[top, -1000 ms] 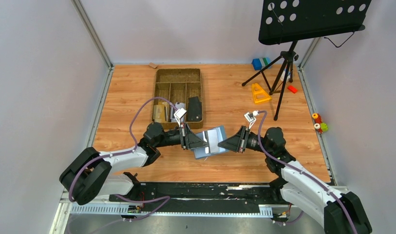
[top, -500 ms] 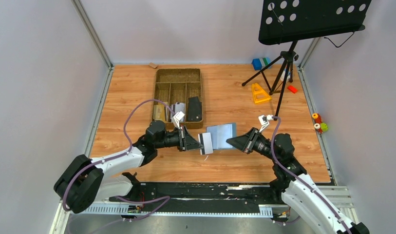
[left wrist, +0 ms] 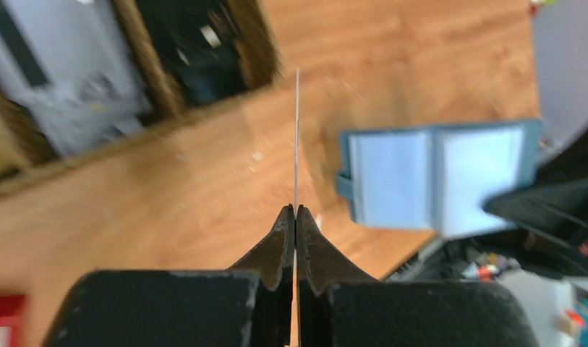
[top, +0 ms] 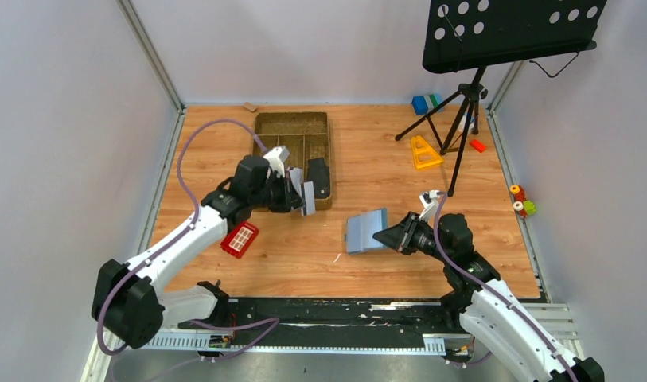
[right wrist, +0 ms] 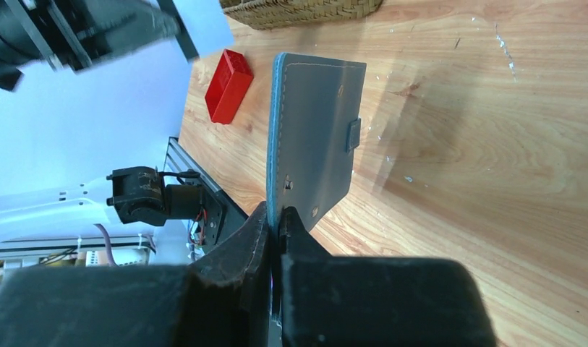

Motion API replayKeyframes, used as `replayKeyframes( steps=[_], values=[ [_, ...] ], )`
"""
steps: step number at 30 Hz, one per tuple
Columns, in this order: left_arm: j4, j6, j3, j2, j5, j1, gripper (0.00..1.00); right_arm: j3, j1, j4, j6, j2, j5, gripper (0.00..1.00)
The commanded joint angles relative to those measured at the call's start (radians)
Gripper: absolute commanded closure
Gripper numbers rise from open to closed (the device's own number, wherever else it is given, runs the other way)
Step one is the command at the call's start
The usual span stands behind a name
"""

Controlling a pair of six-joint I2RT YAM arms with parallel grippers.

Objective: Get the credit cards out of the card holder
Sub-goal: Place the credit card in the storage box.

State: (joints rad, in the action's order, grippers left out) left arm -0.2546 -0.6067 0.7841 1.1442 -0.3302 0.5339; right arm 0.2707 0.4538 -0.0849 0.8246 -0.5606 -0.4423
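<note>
Since the earlier frames the left arm has pulled away from the card holder [top: 366, 231] and swung back toward the brown divided tray [top: 292, 127], taking a credit card [top: 309, 199] with it. That uncovers a red block with a white grid [top: 239, 239] on the table. The right arm has stayed near the middle with the holder.

From the top camera, the holder is a slate-blue square lying open near the table's centre, well apart from the tray. The right gripper [top: 387, 236] is clamped on its right edge, with the arm reaching in low from the near right. The left gripper [top: 299, 196] sits at the tray's near right corner, elbow bent and forearm angled up the table. The pale grey card stands on edge in its fingers.

In the left wrist view, the left gripper [left wrist: 296, 213] is fully closed on the card [left wrist: 296, 144], which is seen edge-on as a thin white line running straight up from the fingertips. Beyond it the holder [left wrist: 435, 177] is spread open, with two paler blue panels facing the camera. The tray [left wrist: 168, 94] is blurred at upper left.

In the right wrist view, the right gripper [right wrist: 276, 217] is pinched tight on the holder's [right wrist: 312, 137] near edge. The grey-blue stitched outer face and its small tab closure face the camera, tilted above the wood. The red block [right wrist: 229, 87] lies beyond
</note>
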Motion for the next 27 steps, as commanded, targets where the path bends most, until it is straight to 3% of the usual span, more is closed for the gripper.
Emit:
replayKeyframes(
  steps=[1, 6, 14, 27],
  values=[
    [-0.295, 0.200, 0.216, 0.098, 0.257, -0.014, 1.00, 0.090, -0.003, -0.026, -0.073, 0.008, 0.022, 1.00],
    [-0.345, 0.253, 0.352, 0.218, 0.362, -0.022, 1.00, 0.140, -0.003, -0.087, -0.121, 0.001, 0.032, 1.00],
    [-0.366, 0.289, 0.493, 0.418, 0.380, -0.071, 1.00, 0.167, -0.003, -0.124, -0.160, 0.002, 0.047, 1.00],
    [-0.267, 0.310, 0.550, 0.655, 0.204, -0.167, 1.00, 0.116, -0.003, -0.084, -0.129, -0.012, 0.032, 1.00]
  ],
)
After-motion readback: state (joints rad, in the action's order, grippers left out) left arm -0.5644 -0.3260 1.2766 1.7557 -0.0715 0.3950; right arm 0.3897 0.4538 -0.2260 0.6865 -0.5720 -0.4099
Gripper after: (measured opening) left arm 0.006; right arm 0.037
